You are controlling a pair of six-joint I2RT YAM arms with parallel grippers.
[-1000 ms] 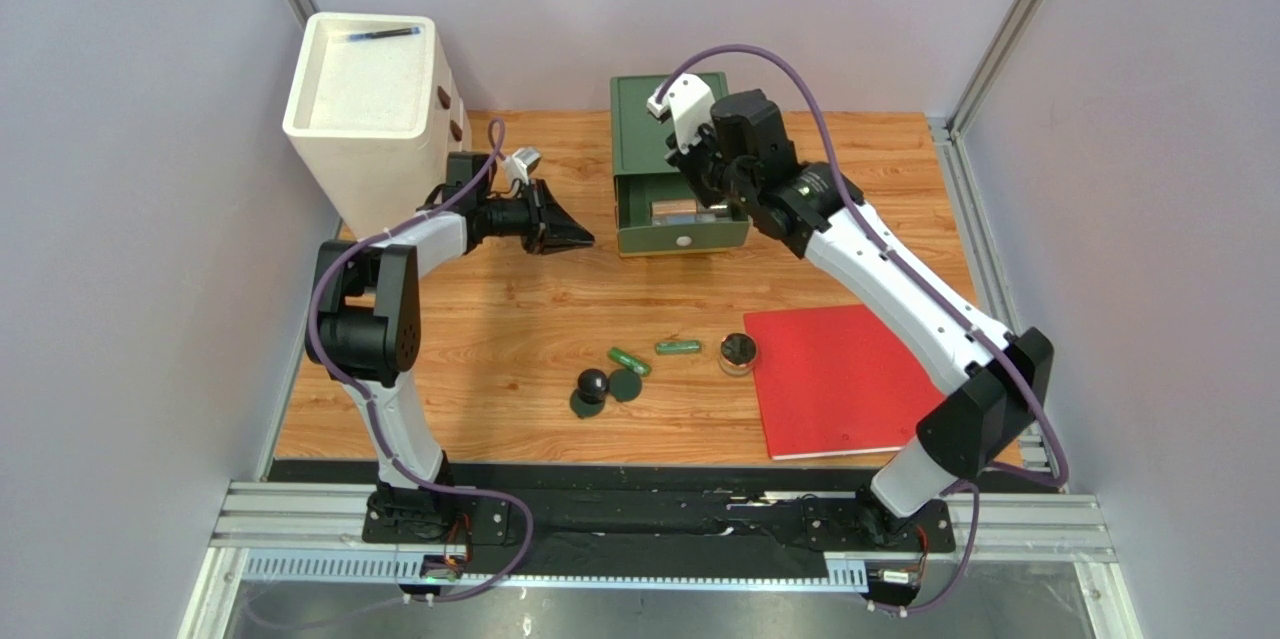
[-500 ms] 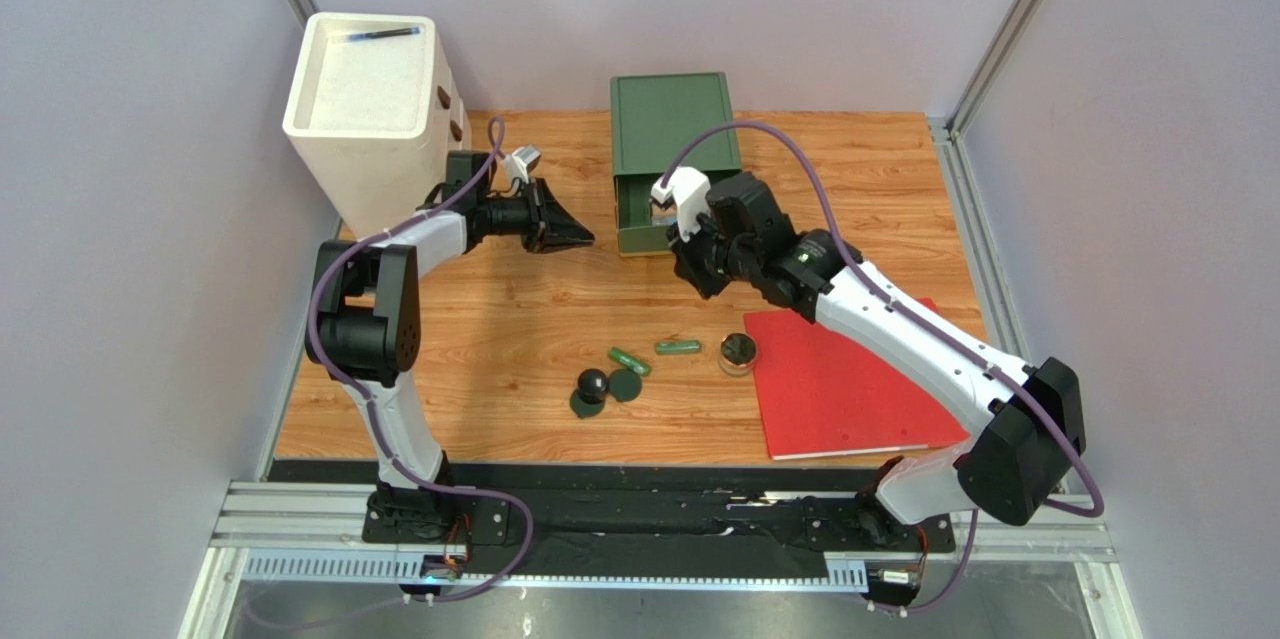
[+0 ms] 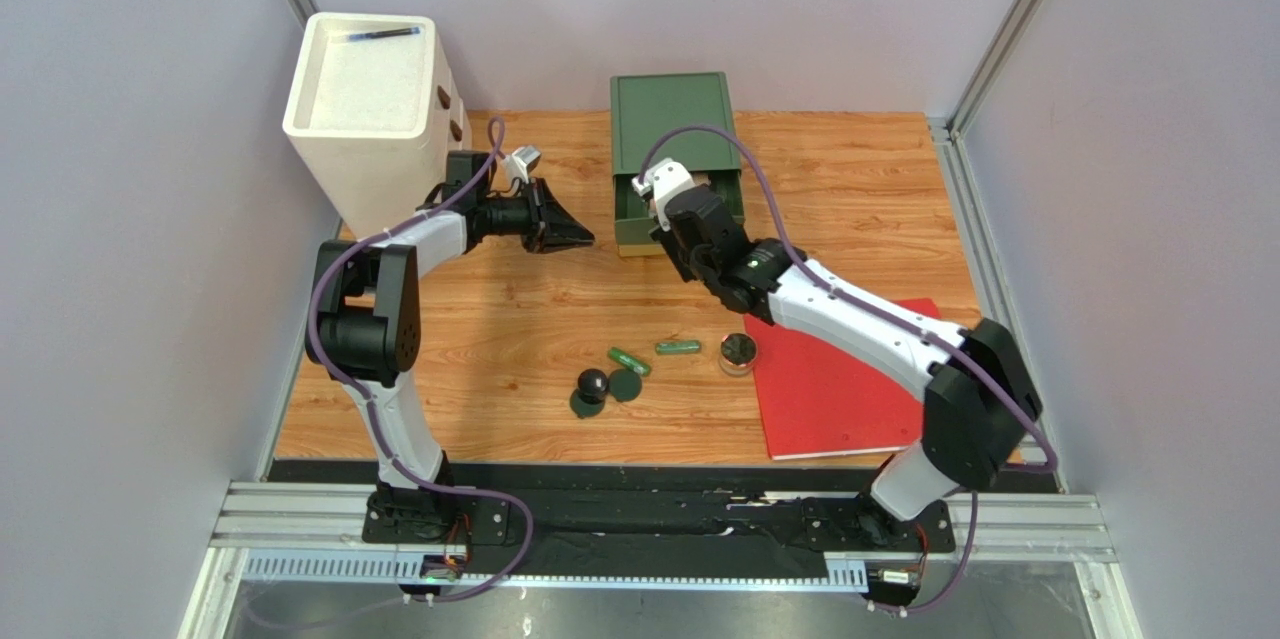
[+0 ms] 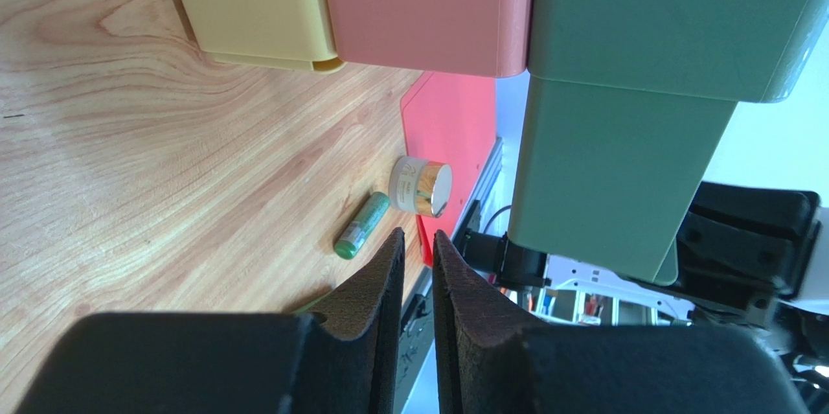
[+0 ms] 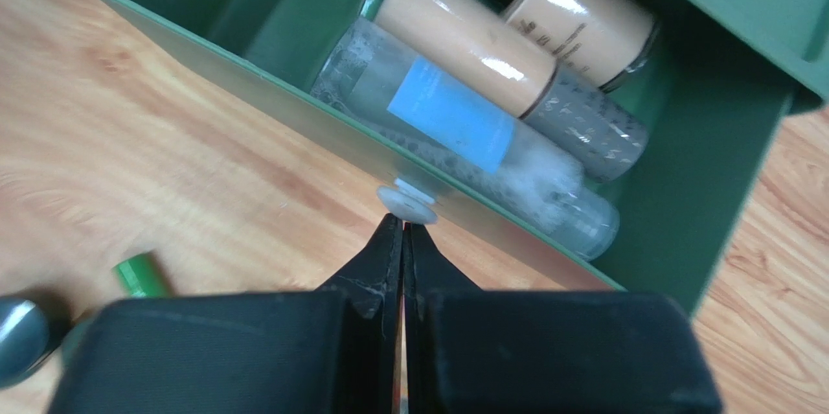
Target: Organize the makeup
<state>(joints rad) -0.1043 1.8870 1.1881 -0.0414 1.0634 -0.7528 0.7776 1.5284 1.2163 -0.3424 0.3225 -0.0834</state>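
- The right gripper [image 5: 402,229] has its fingers pressed together, with nothing between them. Its tips sit right at the white knob [image 5: 409,202] on the front of the pulled-out green drawer [image 5: 701,161]. Whether they touch the knob cannot be told.
- The left gripper [image 4: 418,268] hangs above the surface [image 3: 496,324], left of the green drawer unit [image 3: 669,122]. Its fingers stand a narrow slit apart and pinch nothing.
- The drawer unit stands at the middle of the far edge, its open drawer facing the near edge.
- Inside the drawer, a clear bottle with a blue label [image 5: 457,122] lies along the front wall. Two beige bottles [image 5: 457,30] lie side by side behind it.
- The loose makeup lies in the middle of the surface, toward the near edge:
  - two slim green tubes [image 3: 631,363] [image 3: 678,347] lie close together;
  - a round jar [image 3: 736,354] stands just beside the left edge of the red book [image 3: 842,377];
  - a black ball [image 3: 594,386] sits beside a dark green compact [image 3: 625,384], left of the tubes.
- The red book lies flat toward the near right corner.
- A white box [image 3: 368,92] stands at the far left corner.
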